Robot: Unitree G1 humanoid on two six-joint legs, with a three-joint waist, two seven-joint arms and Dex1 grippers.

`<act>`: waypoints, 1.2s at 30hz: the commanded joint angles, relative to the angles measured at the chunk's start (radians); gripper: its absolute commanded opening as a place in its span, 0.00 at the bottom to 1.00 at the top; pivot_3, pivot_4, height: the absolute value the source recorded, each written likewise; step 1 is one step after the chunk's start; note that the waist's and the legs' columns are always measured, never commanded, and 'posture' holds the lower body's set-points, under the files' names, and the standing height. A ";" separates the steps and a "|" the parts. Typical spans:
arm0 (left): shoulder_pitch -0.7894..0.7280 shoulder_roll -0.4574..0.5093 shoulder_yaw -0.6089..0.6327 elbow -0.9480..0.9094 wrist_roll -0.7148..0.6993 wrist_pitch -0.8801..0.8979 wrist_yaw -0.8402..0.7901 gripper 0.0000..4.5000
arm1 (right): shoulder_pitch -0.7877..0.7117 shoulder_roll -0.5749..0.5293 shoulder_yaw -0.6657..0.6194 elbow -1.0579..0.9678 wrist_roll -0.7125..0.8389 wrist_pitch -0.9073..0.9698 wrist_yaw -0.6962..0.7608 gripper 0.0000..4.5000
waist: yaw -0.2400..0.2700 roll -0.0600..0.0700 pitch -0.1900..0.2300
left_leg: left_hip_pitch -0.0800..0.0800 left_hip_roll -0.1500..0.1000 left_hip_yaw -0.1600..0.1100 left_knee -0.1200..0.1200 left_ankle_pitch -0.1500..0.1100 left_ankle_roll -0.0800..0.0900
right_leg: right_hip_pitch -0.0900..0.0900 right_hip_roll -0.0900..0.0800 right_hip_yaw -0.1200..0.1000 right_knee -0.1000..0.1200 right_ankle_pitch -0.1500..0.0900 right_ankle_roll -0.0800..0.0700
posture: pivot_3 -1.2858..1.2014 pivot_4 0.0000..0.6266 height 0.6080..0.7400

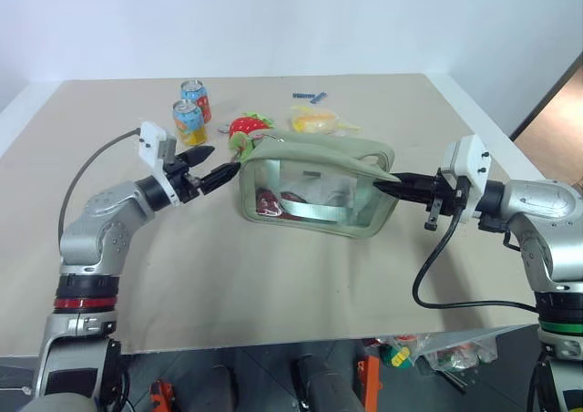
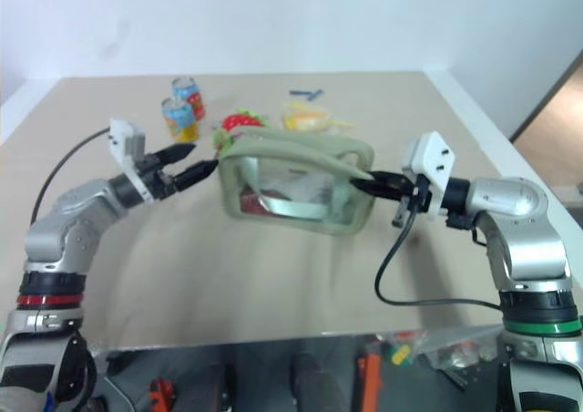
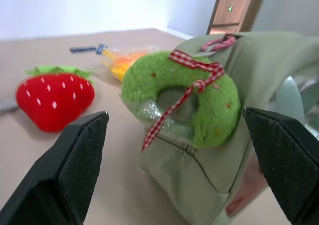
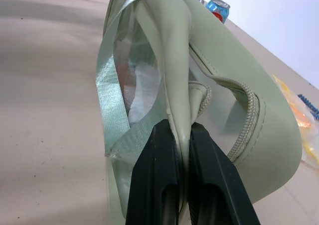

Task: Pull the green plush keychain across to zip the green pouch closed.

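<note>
Two grippers at the green pouch (image 1: 314,186): risk of a missed pinch.
Left gripper (image 1: 219,169) wide, green plush keychain (image 3: 192,103) between its fingers ungripped; right gripper (image 4: 182,150) clamps the pouch edge, which may slip.

The scene was brightly and evenly lit, and the pale wall behind the table (image 1: 273,293) looked nearly washed out. Shadows were soft and short; a faint one lay under the green pouch (image 1: 319,180) at the frame's centre. The pouch's clear panel carried mild glare. In the left wrist view the green plush keychain (image 3: 199,98) was fairly sharp, while the near fingers (image 3: 75,160) and the upper right background were blurred.
</note>
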State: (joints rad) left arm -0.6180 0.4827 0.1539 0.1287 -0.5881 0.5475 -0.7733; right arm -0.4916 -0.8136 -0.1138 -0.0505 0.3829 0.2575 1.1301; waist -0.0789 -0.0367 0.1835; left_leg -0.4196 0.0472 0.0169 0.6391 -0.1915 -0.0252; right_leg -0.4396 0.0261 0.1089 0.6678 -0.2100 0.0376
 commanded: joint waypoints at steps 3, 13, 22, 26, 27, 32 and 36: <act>-0.052 -0.057 0.031 0.076 -0.042 0.043 0.002 1.00 | 0.003 -0.010 -0.005 -0.031 -0.004 -0.017 -0.003 0.00 | 0.000 0.000 0.000 | 0.000 0.000 0.000 0.000 0.000 0.000 | 0.001 0.000 0.000 0.000 0.000 0.000 | 0.52 0.24 1.00; -0.133 -0.137 0.145 0.185 -0.177 0.155 0.019 1.00 | 0.016 -0.016 -0.003 -0.039 -0.014 -0.013 -0.009 0.00 | 0.001 0.000 0.000 | 0.000 -0.001 0.000 0.001 0.000 0.000 | 0.001 0.000 0.000 0.000 0.001 0.001 | 0.52 0.24 1.00; -0.159 -0.181 0.185 0.258 -0.193 0.138 0.046 1.00 | 0.020 -0.015 0.000 -0.040 -0.018 -0.014 -0.011 0.00 | 0.001 0.000 0.000 | 0.000 -0.001 -0.001 0.001 0.000 0.000 | 0.001 0.000 0.000 0.000 0.001 0.001 | 0.52 0.24 1.00; -0.160 -0.194 0.170 0.271 -0.186 0.145 0.034 1.00 | 0.016 -0.018 0.001 -0.029 -0.022 -0.023 -0.009 0.00 | 0.001 0.000 0.000 | 0.000 -0.001 0.000 0.001 0.000 0.000 | 0.001 0.000 0.000 0.000 0.001 0.002 | 0.52 0.24 1.00; -0.163 -0.198 0.172 0.276 -0.189 0.146 0.032 1.00 | 0.015 -0.019 0.001 -0.026 -0.023 -0.025 -0.009 0.00 | 0.001 0.000 0.000 | 0.000 -0.001 -0.001 0.001 0.000 0.000 | 0.001 0.000 0.000 0.000 0.001 0.002 | 0.52 0.24 1.00; -0.184 -0.208 0.162 0.312 -0.170 0.119 0.018 0.94 | 0.016 -0.019 0.001 -0.024 -0.026 -0.029 -0.009 0.00 | 0.001 0.000 0.000 | 0.000 -0.001 0.000 0.001 0.000 0.000 | 0.001 0.000 0.000 0.000 0.001 0.002 | 0.52 0.24 1.00; -0.188 -0.214 0.163 0.313 -0.176 0.120 0.006 0.67 | 0.021 -0.022 -0.001 -0.020 -0.030 -0.036 -0.006 0.00 | 0.001 0.000 0.000 | 0.000 -0.001 0.000 0.001 0.000 0.000 | 0.001 0.000 0.000 0.000 0.001 0.002 | 0.52 0.24 1.00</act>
State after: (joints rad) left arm -0.7813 0.2662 0.3145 0.4551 -0.7572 0.6816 -0.7532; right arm -0.4713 -0.8179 -0.1137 -0.0564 0.3558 0.2353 1.1153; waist -0.0782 -0.0368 0.1835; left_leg -0.4197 0.0464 0.0165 0.6404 -0.1913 -0.0253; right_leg -0.4387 0.0261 0.1093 0.6676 -0.2090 0.0393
